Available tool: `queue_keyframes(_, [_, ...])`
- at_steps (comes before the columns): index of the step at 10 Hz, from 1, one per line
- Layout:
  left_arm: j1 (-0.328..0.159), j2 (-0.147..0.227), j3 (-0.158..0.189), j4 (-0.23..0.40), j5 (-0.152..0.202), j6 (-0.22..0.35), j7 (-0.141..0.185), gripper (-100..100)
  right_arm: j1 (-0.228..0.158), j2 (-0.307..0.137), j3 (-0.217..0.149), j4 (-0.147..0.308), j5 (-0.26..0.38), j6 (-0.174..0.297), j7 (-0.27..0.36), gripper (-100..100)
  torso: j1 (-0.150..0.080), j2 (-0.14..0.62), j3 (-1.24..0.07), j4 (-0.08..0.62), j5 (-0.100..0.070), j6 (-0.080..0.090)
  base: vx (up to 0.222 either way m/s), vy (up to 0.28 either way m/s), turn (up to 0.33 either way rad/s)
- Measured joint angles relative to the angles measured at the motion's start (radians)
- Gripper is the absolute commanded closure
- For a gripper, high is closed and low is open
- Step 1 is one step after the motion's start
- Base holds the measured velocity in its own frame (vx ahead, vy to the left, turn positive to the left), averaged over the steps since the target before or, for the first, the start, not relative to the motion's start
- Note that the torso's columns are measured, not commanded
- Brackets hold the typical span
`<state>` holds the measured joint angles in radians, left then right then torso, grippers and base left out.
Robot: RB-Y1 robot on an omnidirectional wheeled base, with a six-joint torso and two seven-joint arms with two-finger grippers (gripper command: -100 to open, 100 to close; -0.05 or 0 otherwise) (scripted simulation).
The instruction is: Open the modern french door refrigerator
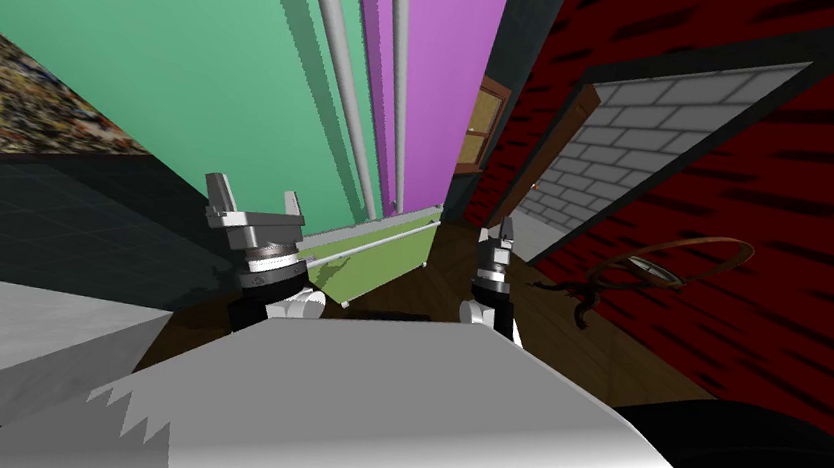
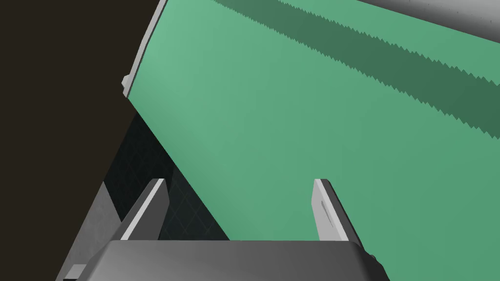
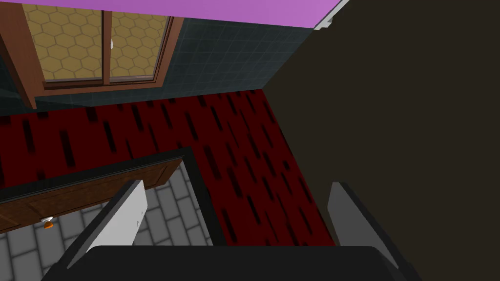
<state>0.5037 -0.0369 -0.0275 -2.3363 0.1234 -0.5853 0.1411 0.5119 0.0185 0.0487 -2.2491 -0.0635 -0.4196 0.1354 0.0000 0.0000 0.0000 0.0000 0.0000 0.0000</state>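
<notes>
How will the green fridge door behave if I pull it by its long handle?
The green door looks like a flat, rigid panel, so it would probably swing as one piece rather than flex. Its grey handle is a long smooth bar, so the thin fingers of the open left gripper might slide along it.

Red wall (image 1: 813, 197), wooden floor (image 1: 590, 360), perhaps a window (image 3: 68, 44).

Head camera steeply down; left wrist camera close on shared green door (image 2: 293, 146)
</notes>
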Motion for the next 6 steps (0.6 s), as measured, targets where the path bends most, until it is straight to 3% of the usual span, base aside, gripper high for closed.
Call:
queue_keyframes(2, [0.0, 0.0, 0.0, 0.0, 0.0, 0.0, 0.0, 0, 0.0, 0.0, 0.0, 0.0, 0.0, 0.0, 0.0, 0, 0.0, 0.104, -0.209, 0.105, 0.0, 0.0, 0.0, 0.0, 0.0])
queue_keyframes(6, [0.0, 0.0, 0.0, 0.0, 0.0, 0.0, 0.0, 0, 0.0, 0.0, 0.0, 0.0, 0.0, 0.0, 0.0, 0, 0.0, 0.396, -0.792, 0.396, 0.0, 0.0, 0.0, 0.0, 0.0])
